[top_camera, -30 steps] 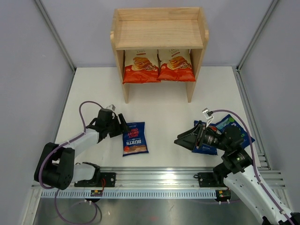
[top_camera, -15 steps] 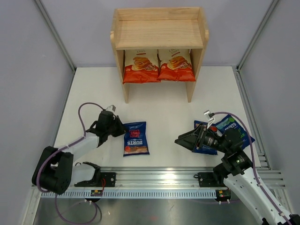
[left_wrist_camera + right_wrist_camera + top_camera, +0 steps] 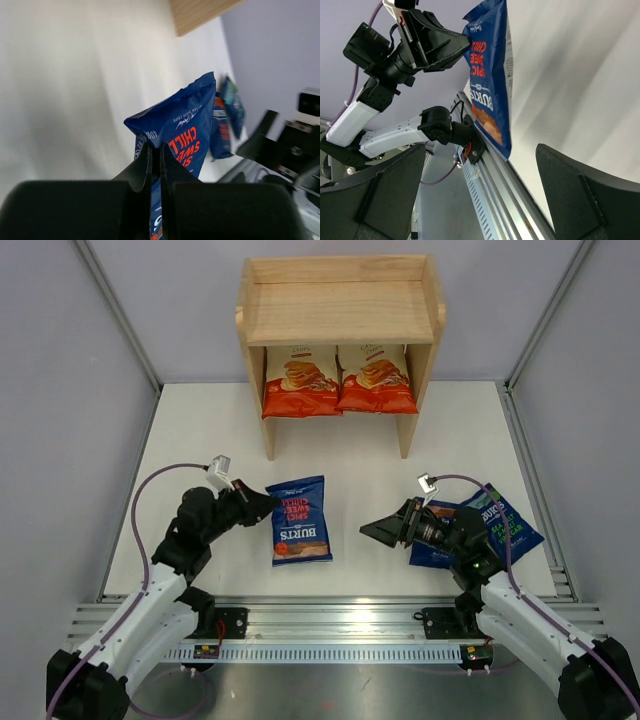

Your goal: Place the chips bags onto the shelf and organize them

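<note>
My left gripper (image 3: 266, 505) is shut on the upper left corner of a dark blue BURTS chips bag (image 3: 301, 521), which hangs tilted from it left of the table's middle. In the left wrist view the jaws (image 3: 156, 150) pinch the bag's edge (image 3: 192, 131). My right gripper (image 3: 372, 530) stands open, pointing left at that bag (image 3: 490, 85), a short way off. Two more blue bags lie under the right arm, one (image 3: 437, 548) partly hidden and one with green lettering (image 3: 506, 522). Two orange-red bags (image 3: 300, 380) (image 3: 377, 378) stand on the lower tier of the wooden shelf (image 3: 340, 310).
The shelf stands at the back centre, its top tier bare. Grey walls and metal posts close in the table on both sides. An aluminium rail (image 3: 340, 625) with the arm bases runs along the near edge.
The left gripper has shut on the blue bag's corner and raised it, the bag shifting a little up and right. The right gripper has moved slightly left.
</note>
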`<state>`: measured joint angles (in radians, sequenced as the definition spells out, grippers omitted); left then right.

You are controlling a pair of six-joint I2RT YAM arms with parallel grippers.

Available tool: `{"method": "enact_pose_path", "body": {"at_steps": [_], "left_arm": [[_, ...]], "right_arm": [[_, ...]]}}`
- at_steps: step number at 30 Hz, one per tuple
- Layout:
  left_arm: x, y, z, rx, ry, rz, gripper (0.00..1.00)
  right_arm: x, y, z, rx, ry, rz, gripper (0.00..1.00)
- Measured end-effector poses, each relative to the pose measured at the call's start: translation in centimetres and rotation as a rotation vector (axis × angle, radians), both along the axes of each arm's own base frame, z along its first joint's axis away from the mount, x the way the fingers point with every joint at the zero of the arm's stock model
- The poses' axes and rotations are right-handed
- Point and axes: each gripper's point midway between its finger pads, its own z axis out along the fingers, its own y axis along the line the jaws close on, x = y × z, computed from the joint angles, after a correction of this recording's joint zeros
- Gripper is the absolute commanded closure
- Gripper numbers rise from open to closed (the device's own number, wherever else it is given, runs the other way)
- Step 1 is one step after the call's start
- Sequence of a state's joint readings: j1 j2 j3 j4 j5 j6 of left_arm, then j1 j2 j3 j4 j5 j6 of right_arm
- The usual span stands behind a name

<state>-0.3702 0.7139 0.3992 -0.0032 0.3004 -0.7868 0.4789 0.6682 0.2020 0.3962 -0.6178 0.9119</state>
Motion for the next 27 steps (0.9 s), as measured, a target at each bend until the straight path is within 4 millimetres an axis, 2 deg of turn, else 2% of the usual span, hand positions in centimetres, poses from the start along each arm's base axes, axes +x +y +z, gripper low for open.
{"method": "enact_pose_path", "body": {"at_steps": [3,6,9,13,16,21,27], "left_arm": [[-1.2,-1.0,3.1,-0.07,-0.058,-0.057,1.0],[-2.5,-2.1,6.3,-0.124,-0.112,-0.111,1.0],[-3.7,-3.0,9.7,-0.18,-0.17,-0.159,1.0],[-4.7,-3.3,12.5,-0.227,-0.21,-0.177,1.0],[-5.0,-2.9,13.6,-0.251,-0.227,-0.157,1.0],[-5.2,-1.8,14.3,-0.292,-0.217,-0.086,1.0],[-5.7,0.4,16.5,-0.405,-0.239,0.03,1.0]], "right_arm": [[0.3,0.7,1.1,0.03,-0.067,0.03,0.02],[0.1,1.9,1.3,0.036,-0.08,0.084,0.03],[-1.1,4.1,1.8,0.032,-0.099,0.169,0.04],[-3.4,7.2,3.8,0.052,-0.164,0.285,0.07],[-3.9,8.0,4.8,0.083,-0.198,0.303,0.07],[-4.3,8.7,6.3,0.131,-0.242,0.279,0.1],[-4.9,10.1,7.7,0.191,-0.264,0.196,0.13]]}}
